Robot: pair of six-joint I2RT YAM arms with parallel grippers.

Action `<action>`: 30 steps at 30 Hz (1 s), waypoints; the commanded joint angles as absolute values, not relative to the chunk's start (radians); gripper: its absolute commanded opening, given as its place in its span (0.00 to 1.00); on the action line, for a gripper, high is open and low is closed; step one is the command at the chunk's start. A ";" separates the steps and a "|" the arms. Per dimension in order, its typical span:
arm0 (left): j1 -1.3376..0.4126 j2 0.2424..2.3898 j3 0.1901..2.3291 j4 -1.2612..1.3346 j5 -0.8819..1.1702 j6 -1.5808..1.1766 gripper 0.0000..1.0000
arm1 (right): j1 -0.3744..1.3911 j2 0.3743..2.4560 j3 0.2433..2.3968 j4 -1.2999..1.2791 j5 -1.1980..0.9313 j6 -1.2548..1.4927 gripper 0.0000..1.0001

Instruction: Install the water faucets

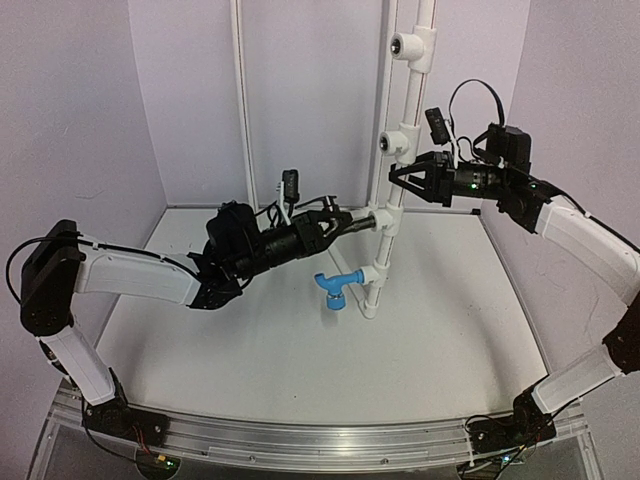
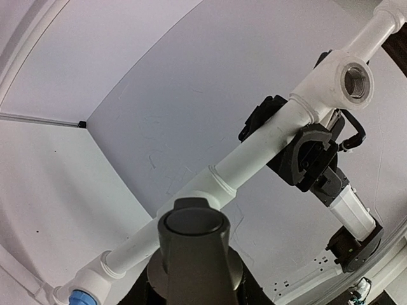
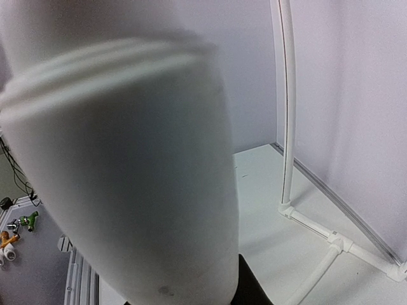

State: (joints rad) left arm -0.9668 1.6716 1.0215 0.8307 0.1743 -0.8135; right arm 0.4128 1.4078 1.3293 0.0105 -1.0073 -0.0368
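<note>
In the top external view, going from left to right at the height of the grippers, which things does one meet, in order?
left gripper → dark faucet held in it → white upright pipe → right arm

White pipe [image 1: 405, 100]: smooth plastic, slight gloss. Tee socket [image 2: 356, 81], at two o'clock in the left wrist view: dull grey threaded lining, metal-looking. Black faucet [image 2: 192, 244], at six o'clock there: matt dark plastic. Blue faucet [image 1: 335, 288]: glossy plastic. Table [image 1: 250, 350]: matt white, faintly scuffed. Rail [image 1: 320, 440], at six o'clock overhead: brushed metal.
</note>
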 commanded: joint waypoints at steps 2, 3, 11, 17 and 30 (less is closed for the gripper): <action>-1.000 1.661 1.072 0.822 0.228 -0.662 0.00 | 0.432 1.396 1.341 -0.017 -1.034 0.117 0.00; -1.001 1.660 1.074 0.817 0.238 -0.639 0.00 | 0.432 1.395 1.340 -0.017 -1.035 0.116 0.00; -1.000 1.644 1.092 0.739 0.275 -0.379 0.00 | 0.432 1.390 1.338 -0.027 -1.059 0.103 0.00; -1.002 1.649 1.097 0.691 0.297 -0.183 0.00 | 0.431 1.387 1.347 -0.053 -1.061 0.092 0.00; -1.000 1.613 1.114 0.475 0.274 0.422 0.00 | 0.431 1.390 1.401 -0.203 -1.072 0.001 0.00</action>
State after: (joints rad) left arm -0.9775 1.6254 1.0863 0.6148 0.2440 0.1893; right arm 0.4072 1.4033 1.3581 -0.0737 -1.0056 -0.0918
